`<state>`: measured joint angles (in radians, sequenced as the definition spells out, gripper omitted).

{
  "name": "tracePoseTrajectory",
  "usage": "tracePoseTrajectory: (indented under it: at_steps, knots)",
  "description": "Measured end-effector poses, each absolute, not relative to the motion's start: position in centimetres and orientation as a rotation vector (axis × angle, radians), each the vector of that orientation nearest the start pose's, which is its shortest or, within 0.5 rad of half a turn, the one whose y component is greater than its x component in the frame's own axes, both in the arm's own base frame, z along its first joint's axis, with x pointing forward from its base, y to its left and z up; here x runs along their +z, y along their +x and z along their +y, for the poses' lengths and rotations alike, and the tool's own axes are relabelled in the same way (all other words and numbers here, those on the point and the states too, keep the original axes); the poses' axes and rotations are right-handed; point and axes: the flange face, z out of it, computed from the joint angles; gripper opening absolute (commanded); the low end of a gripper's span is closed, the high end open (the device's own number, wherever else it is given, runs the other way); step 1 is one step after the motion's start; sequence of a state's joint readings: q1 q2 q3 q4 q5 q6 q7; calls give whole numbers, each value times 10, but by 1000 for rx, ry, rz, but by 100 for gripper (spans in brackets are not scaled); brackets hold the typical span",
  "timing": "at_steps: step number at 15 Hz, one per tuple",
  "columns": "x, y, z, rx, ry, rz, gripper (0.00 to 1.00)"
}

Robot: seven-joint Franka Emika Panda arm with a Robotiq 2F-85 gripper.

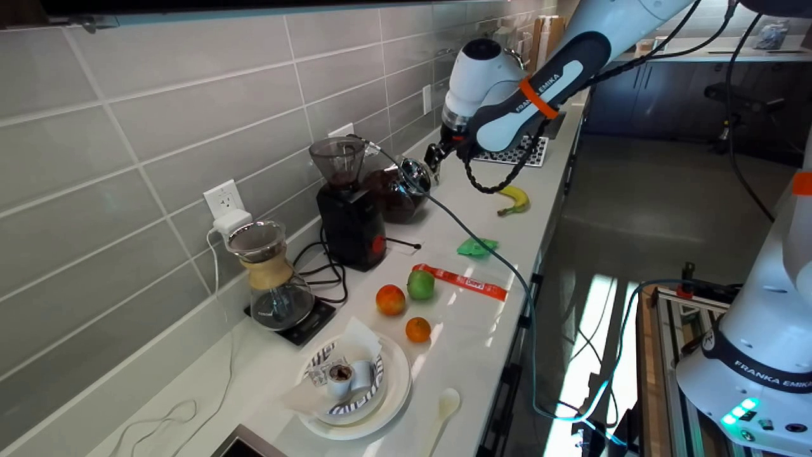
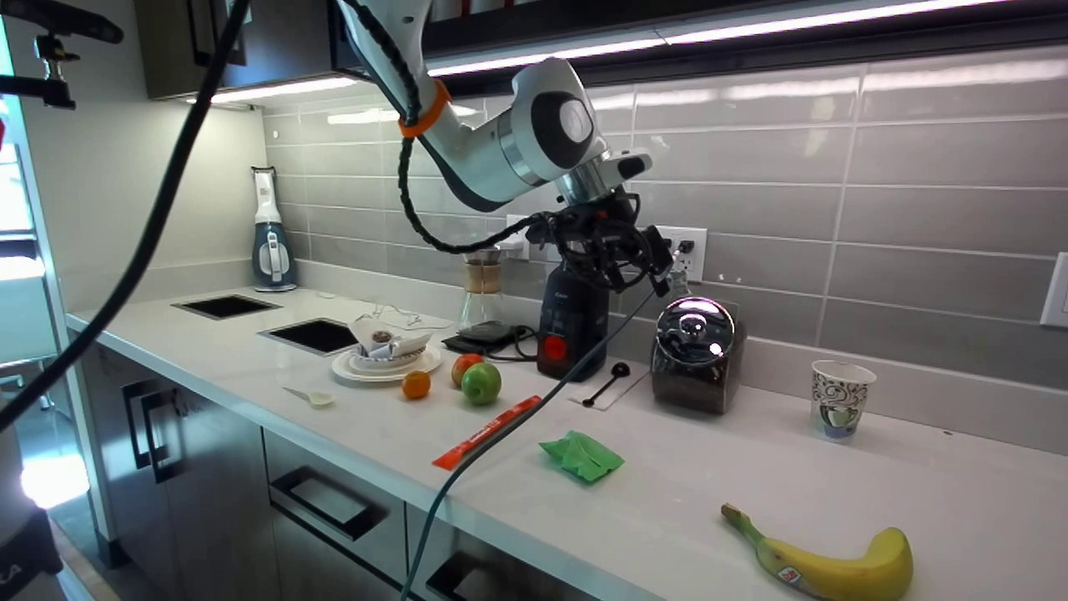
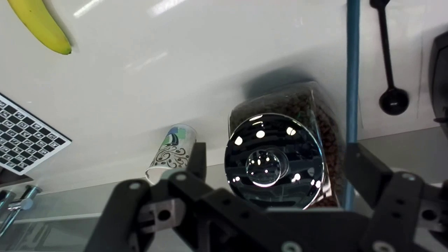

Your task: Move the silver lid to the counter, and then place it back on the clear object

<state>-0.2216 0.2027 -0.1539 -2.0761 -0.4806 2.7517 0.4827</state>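
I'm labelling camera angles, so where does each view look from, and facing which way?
An exterior view: high, near the plate, looking along the counter toward the checkered board; arm and robot base show.
An exterior view: out front, near the banana, facing the tiled wall at an angle; arm and jaws show.
Wrist view: at the arm's end, facing the silver lid on the clear jar; open jaws show either side.
Both exterior views share the arm and the green apple.
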Motion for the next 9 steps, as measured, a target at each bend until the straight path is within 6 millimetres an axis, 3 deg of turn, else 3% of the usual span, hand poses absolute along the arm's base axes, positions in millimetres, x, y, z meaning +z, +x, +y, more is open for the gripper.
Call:
tracePoseTrajectory:
  at_steps: [4, 9]
  knots:
    - [362, 590, -232, -733, -3234, 570, 100]
    - [354, 610, -263, -744, -3228, 445, 100]
